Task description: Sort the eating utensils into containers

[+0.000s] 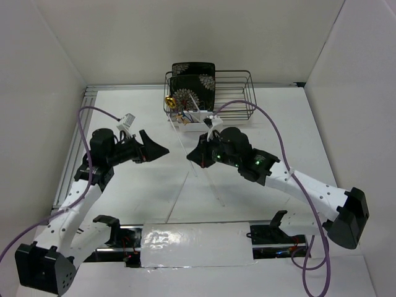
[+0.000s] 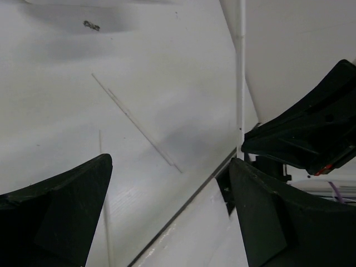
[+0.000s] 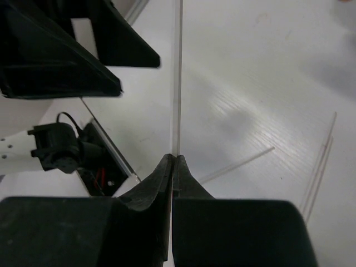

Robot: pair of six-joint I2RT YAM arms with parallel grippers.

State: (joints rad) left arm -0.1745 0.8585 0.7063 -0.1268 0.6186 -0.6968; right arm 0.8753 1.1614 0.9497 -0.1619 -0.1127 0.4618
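Right claw (image 3: 172, 160) is pinched tight on a thin, pale clear chopstick (image 3: 177, 83), which it holds up above the middle of the white table (image 1: 148, 198). Left claw (image 1: 161, 150) hangs beside it toward the left edge, fingers wide apart and gripping nothing. Another pale chopstick (image 2: 133, 125) lies flat on the table. Near the far edge, a small white compartmented plastic caddy (image 1: 195, 122) sits against a black wire dish rack (image 1: 238, 93).

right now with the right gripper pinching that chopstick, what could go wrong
The right gripper pinches the chopstick only at its fingertips, so it may pivot or slip. The open left gripper sits close; the long stick could strike it. The caddy hugs the rack, leaving a tight target.
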